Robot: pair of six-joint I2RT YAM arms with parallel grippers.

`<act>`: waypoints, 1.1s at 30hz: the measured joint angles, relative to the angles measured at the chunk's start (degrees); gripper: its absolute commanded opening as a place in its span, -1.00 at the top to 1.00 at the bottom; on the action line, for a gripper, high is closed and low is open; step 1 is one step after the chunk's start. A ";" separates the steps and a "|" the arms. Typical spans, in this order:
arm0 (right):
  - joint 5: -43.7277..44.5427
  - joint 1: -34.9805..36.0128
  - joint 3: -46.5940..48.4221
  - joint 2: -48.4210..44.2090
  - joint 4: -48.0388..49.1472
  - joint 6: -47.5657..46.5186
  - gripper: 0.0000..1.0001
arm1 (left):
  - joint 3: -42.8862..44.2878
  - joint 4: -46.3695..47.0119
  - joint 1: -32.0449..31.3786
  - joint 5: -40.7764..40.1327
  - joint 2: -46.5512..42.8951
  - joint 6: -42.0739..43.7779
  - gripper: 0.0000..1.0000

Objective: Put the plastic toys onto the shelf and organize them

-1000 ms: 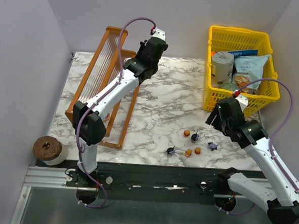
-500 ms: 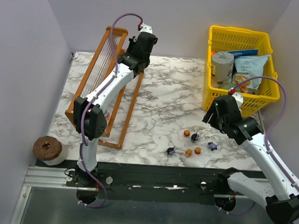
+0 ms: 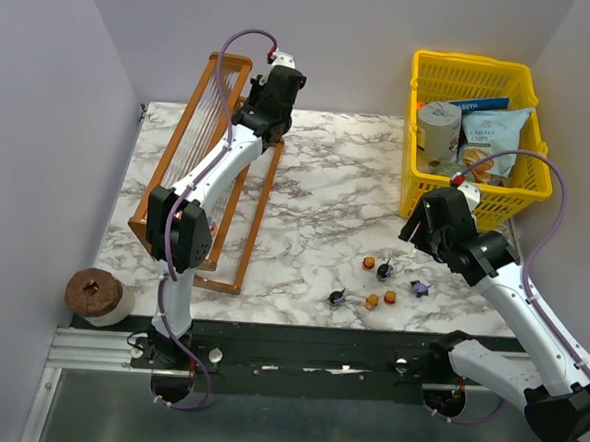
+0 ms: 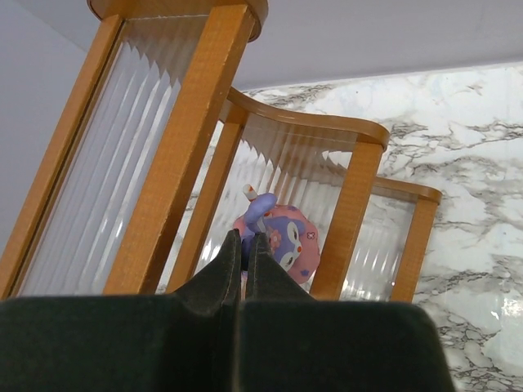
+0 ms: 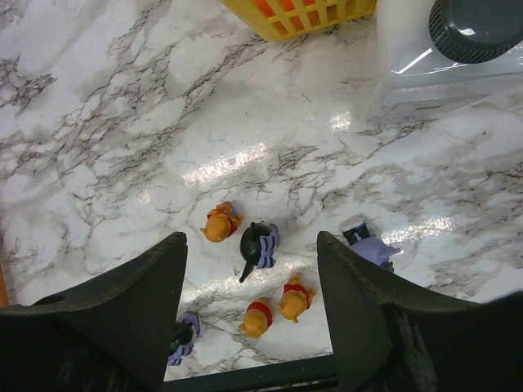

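Note:
The shelf (image 3: 193,147), an orange-brown stepped rack with clear ribbed tiers, leans at the table's left. My left gripper (image 4: 243,238) is up at its far end, shut on a purple and pink toy (image 4: 288,237) that hangs in front of the ribbed tiers (image 4: 122,180). Several small plastic toys lie loose at the front right: orange ones (image 3: 370,263) (image 3: 390,296), two black ones (image 5: 257,245) and a purple one (image 5: 369,247). My right gripper (image 5: 251,242) hovers open above this cluster, touching none of them.
A yellow mesh basket (image 3: 475,64) stands at the back right, holding a can (image 3: 439,130) and snack packets (image 3: 497,131). A white bottle with a black cap (image 5: 478,28) is beside it. A brown round object (image 3: 92,291) sits off the table's front left corner.
My left arm has swung left and slightly down, bringing the purple and pink toy to the shelf's far end. The right gripper shifted slightly left above the loose toys and stays open.

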 measured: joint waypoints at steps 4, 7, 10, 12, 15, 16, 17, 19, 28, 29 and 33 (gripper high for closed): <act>0.00 0.00 -0.24 -0.26 0.00 0.02 -0.43 | -2.25 2.16 0.00 -0.02 0.00 1.14 1.00; 0.00 0.00 -0.48 -0.46 0.02 0.09 -0.43 | -3.89 3.17 0.04 -0.07 0.00 2.19 0.98; 0.00 0.00 -0.63 -0.46 0.02 0.22 -0.43 | -4.70 4.33 0.04 -0.46 0.00 3.04 0.91; 0.00 0.00 -0.81 -0.48 0.02 0.39 -0.43 | -4.87 4.90 0.04 -0.46 0.00 3.43 0.88; 0.00 0.00 -0.92 -0.61 0.00 0.48 -0.43 | -5.14 5.51 0.13 -0.52 0.00 3.82 0.83; 0.00 0.00 -0.92 -0.68 0.00 0.48 -0.43 | -5.16 5.60 0.17 -0.63 0.02 3.91 0.82; 0.00 0.00 -0.92 -0.79 0.00 0.52 -0.43 | -5.20 5.64 0.20 -0.70 0.00 3.93 0.82; 0.00 0.00 -1.03 -1.09 0.02 0.59 -0.43 | -5.46 6.01 0.28 -1.07 0.00 4.07 0.78; 0.00 0.00 -1.86 -1.90 -0.04 1.31 -0.43 | -5.97 6.95 0.31 -1.73 0.00 4.96 0.46; 0.00 0.00 -1.86 -1.92 -0.02 1.46 -0.43 | -5.99 6.97 0.31 -1.75 0.00 5.11 0.46; 0.00 0.00 -1.86 -1.95 -0.02 1.53 -0.43 | -5.99 7.26 0.33 -1.75 0.00 5.31 0.34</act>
